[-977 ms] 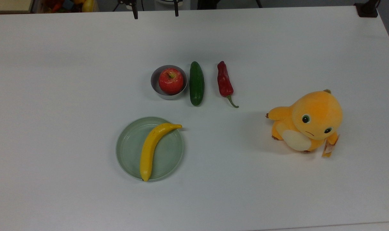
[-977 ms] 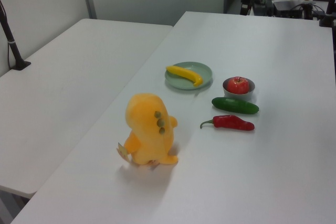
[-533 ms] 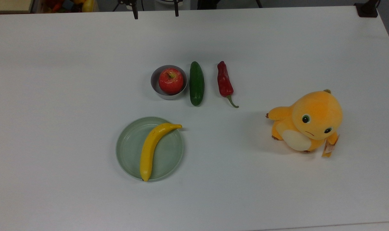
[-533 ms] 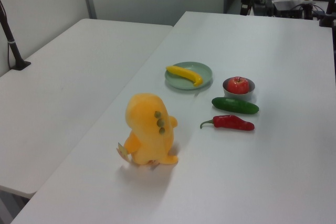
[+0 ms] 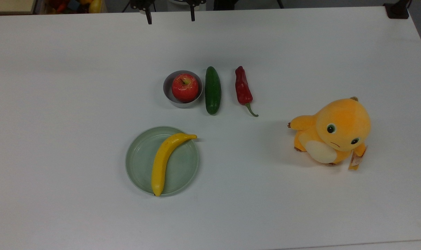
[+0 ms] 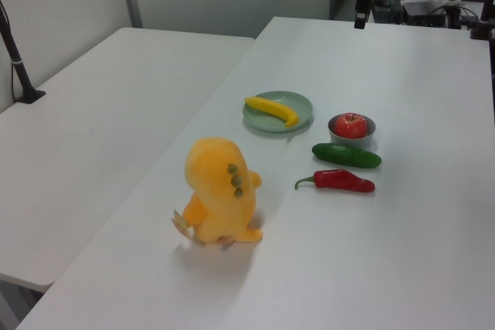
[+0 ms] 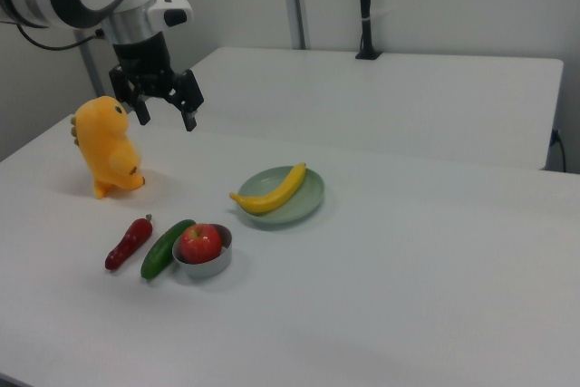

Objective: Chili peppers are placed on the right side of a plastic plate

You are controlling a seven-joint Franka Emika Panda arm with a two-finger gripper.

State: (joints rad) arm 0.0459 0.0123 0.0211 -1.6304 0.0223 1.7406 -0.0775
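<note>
The chili pepper [image 5: 242, 88] [image 6: 340, 181] [image 7: 130, 242] is dark red, with a green stem, and lies flat on the white table. It is apart from the pale green plastic plate [image 5: 139, 163] [image 6: 304, 107] [image 7: 308, 207], which sits toward the top view's lower left with a banana [image 5: 164, 160] across it. My gripper [image 7: 167, 120] hangs open and empty in the air, high above the table and well away from the pepper. In the top view its two fingertips [image 5: 148, 20] reach in at the table's far edge.
A red apple [image 5: 184, 87] sits in a small grey bowl [image 5: 168, 93]. A dark green cucumber [image 5: 212, 90] lies between bowl and pepper. An orange plush toy [image 5: 332, 133] stands at the top view's right. A second white table [image 6: 100, 129] adjoins.
The gripper's fingertips have come slightly further into the top view from the far edge, and one now shows in the left view. The objects on the table have not moved.
</note>
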